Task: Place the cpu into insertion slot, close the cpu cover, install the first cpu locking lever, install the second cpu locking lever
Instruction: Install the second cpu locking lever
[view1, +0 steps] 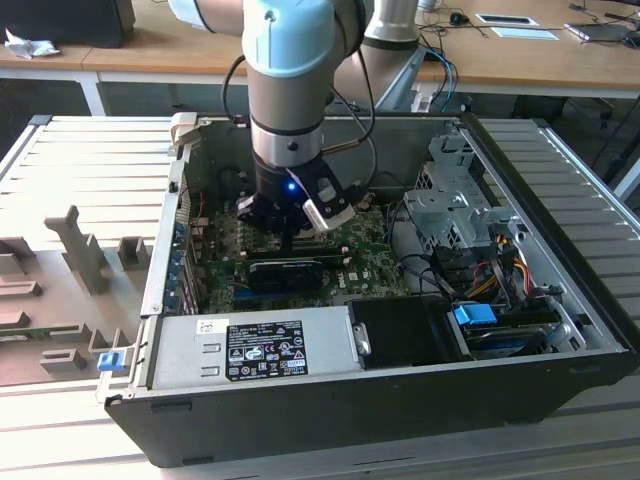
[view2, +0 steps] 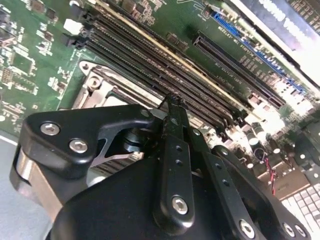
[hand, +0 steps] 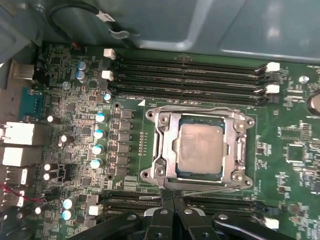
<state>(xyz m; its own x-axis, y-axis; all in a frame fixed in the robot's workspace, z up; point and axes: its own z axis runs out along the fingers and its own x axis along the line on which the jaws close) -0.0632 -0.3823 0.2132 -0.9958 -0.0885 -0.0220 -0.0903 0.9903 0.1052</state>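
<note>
Lab: open computer case (view1: 400, 400), wooden desks (view1: 300, 60).

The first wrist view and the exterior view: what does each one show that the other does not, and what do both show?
The first wrist view alone shows the silver-grey square cpu lying in the silvery-rimmed insertion slot, with the thin metal cpu cover closed around it. The exterior view alone shows the black computer case, its grey labelled power supply and the blue-grey robot arm. Both show the green circuit board and the black end effector.
</note>
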